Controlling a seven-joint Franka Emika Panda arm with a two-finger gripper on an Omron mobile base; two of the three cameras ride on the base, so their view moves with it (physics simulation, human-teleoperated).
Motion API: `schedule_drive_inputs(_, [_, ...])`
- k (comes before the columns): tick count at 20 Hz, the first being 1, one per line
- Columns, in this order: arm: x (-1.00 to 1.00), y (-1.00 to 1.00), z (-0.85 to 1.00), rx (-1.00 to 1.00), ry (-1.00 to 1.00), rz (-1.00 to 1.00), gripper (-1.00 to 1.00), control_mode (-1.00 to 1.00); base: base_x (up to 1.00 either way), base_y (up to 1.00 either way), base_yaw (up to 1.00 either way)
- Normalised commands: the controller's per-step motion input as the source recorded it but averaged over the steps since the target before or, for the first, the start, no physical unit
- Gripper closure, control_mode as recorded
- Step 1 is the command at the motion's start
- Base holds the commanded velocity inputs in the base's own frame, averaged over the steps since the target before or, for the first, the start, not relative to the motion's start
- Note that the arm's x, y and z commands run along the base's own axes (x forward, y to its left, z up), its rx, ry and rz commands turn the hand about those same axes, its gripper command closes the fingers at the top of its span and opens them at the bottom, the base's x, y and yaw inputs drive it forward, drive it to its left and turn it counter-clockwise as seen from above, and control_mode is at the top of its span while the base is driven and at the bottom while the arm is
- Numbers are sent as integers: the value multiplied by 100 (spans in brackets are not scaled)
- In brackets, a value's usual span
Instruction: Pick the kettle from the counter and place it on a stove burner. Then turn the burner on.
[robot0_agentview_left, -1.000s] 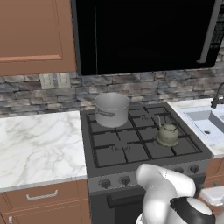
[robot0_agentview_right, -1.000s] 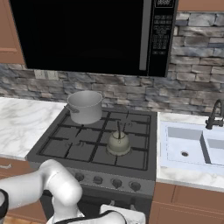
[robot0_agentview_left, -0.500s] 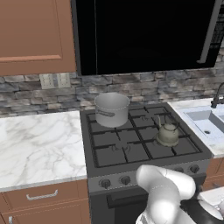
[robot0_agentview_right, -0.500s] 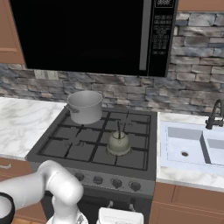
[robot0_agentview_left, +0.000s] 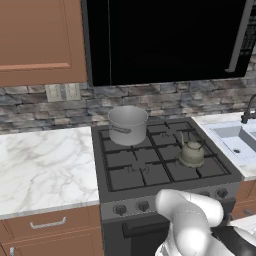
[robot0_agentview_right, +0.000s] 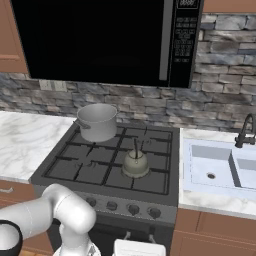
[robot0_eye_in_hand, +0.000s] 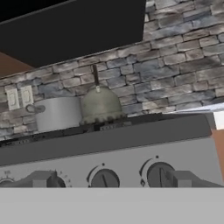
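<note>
Sitting beyond hand: kettle

No readable text — microwave panel markings too blurred.

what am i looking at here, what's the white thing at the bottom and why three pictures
The white thing is a robot arm on a driving base, in a computer-rendered kitchen. Two pictures come from cameras on the base, behind the arm on its left and right, looking down over the stove. The third comes from a camera on the arm's hand, low in front of the stove, facing its knobs. Its gripper shows as two dark finger tips at the bottom, apart, holding nothing. A small kettle sits on a front burner, beside the sink. A steel pot sits on a back burner. A marble counter lies to the left.
</note>
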Motion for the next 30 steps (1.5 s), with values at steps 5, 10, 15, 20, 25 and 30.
schedule_drive_inputs(5, [0,-11,0,0,0,-8,-100,-100,0,0,0])
schedule_drive_inputs(10, [0,0,0,0,0,-11,-100,-100,0,0,0])
schedule_drive_inputs(15, [0,0,0,0,0,-1,-100,-100,0,0,0])
schedule_drive_inputs(20, [0,0,0,0,0,-8,-100,-100,0,0,0])
schedule_drive_inputs(25, [0,0,0,0,0,-9,-100,-100,0,0,0])
schedule_drive_inputs(30, [0,0,0,0,0,-3,-100,-100,0,0,0])
